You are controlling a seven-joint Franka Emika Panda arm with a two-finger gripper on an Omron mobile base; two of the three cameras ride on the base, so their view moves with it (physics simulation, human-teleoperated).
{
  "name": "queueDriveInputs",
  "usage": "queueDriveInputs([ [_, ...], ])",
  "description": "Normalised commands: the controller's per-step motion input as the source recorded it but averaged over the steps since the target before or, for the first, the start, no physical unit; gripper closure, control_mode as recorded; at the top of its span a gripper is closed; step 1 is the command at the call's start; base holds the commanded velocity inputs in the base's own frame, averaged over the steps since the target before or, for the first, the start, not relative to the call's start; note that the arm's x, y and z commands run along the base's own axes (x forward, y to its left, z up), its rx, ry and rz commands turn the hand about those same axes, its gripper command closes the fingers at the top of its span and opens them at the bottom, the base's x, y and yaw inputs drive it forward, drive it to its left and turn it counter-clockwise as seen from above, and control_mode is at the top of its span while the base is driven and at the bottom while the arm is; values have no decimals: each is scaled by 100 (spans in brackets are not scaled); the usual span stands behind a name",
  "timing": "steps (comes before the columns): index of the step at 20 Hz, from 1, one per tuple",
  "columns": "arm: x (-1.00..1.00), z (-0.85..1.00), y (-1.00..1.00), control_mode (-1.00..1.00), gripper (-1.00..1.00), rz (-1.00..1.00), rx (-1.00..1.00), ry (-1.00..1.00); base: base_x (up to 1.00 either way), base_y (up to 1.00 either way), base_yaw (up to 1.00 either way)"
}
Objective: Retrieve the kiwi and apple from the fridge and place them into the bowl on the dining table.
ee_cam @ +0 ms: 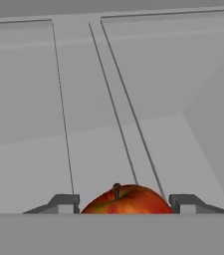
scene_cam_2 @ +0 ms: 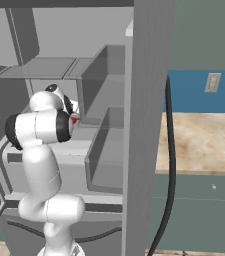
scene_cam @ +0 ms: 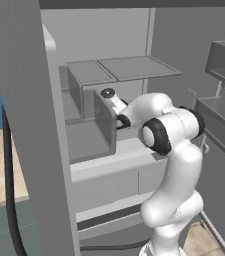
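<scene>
**Between the fingers: apple inside the fridge**

Nearest the hand camera, apple (ee_cam: pixel 126 200) seated between the two fingers (ee_cam: pixel 63 203), stem up, red-orange skin with a yellowish patch. Fingers part-way apart and flanking the fruit on both sides; contact looks likely, yet cannot tell for certain whether clamped or just beside. Likely firm, smooth and a little slippery, moderately light; best taken across the widest middle, on opposite flanks, as framed now. Nearly round, so no real long axis; stem axis pointing up toward the shelf above. Beyond the fruit, pale grey fridge (ee_cam: pixel 133 89) floor and back wall, with thin seams running away. Seen from the right base camera, a speck of red at the gripper (scene_cam_2: pixel 73 118), deep in the fridge compartment past the open door.
</scene>
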Motion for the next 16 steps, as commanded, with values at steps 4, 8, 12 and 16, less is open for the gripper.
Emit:
queueDriveInputs([
  [4, -100, 14, -29, -100, 100, 0, 2, 0, 0, 0, 0],
  [8, -100, 51, -31, -100, 100, 0, 0, -9, 0, 0, 0],
  [12, -100, 89, -28, -100, 100, 0, 0, -18, 0, 0, 0],
  [16, -100, 100, -14, -100, 100, 6, 0, -19, 0, 0, 0],
])
